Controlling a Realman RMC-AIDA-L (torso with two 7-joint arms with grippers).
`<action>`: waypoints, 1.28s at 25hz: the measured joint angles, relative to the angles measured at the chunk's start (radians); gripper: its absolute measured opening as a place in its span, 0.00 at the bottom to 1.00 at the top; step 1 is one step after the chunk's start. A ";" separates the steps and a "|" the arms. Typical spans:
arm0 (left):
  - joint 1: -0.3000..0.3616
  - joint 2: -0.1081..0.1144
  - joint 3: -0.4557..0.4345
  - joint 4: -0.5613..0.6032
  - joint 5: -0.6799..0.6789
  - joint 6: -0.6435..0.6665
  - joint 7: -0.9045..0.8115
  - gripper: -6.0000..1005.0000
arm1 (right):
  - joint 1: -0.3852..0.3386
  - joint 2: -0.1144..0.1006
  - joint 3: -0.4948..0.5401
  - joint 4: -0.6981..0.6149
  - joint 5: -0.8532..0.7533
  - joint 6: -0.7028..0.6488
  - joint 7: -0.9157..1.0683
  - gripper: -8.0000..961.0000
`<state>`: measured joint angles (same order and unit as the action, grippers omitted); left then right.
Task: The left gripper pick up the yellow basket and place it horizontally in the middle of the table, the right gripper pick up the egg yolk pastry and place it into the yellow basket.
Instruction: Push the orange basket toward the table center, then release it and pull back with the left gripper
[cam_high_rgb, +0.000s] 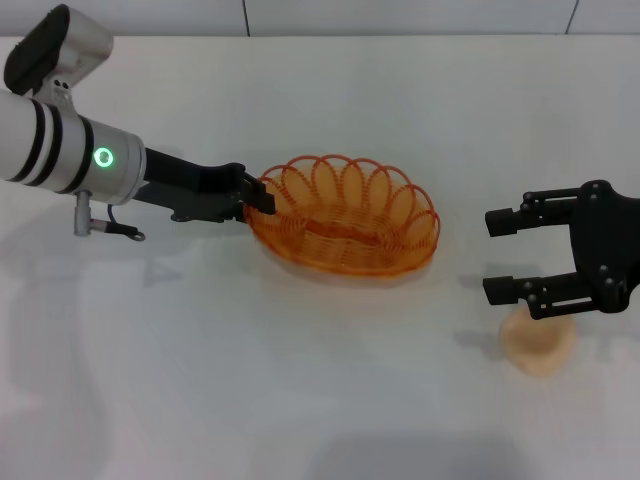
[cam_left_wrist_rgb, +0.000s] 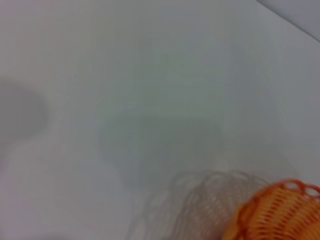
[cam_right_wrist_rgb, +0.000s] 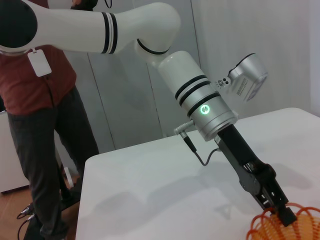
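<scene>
Your left tool (cam_high_rgb: 255, 195) pinches the near-end rim of the orange basket (cam_high_rgb: 345, 215), which sits lengthwise mid-desk (cam_high_rgb: 300, 380), likely for placement, while your right tool (cam_high_rgb: 505, 255) hangs wide apart above the egg yolk pastry (cam_high_rgb: 540, 345), not yet lined up to grasp it.

I'm looking at what reads as a robotics lab or test room, not a home. The plain white matte worktop (cam_high_rgb: 320, 400) fills my head view, bare of any household clutter, with pale wall panels just behind its far edge. From the right wrist camera I see white panelled walls (cam_right_wrist_rgb: 125, 85), a bit of brown floor, and a person in a red shirt and dark trousers (cam_right_wrist_rgb: 50, 125) standing beside the worktop, a white tag hanging at the chest, cables lying by the feet.
</scene>
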<state>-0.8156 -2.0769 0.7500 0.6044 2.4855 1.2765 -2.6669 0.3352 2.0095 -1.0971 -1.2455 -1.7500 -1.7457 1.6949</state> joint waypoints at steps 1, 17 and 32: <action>0.000 0.000 0.000 0.000 -0.001 0.003 0.004 0.24 | 0.000 0.000 0.000 0.000 0.000 0.000 0.000 0.75; 0.002 0.013 -0.006 0.023 -0.029 0.050 0.039 0.74 | -0.006 0.000 0.003 -0.002 0.000 -0.001 0.000 0.76; 0.054 0.049 -0.008 0.139 -0.183 0.088 0.189 0.79 | -0.005 0.000 0.003 0.002 -0.002 0.000 0.006 0.75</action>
<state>-0.7619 -2.0274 0.7419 0.7436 2.3027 1.3642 -2.4780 0.3298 2.0096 -1.0937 -1.2439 -1.7519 -1.7454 1.7009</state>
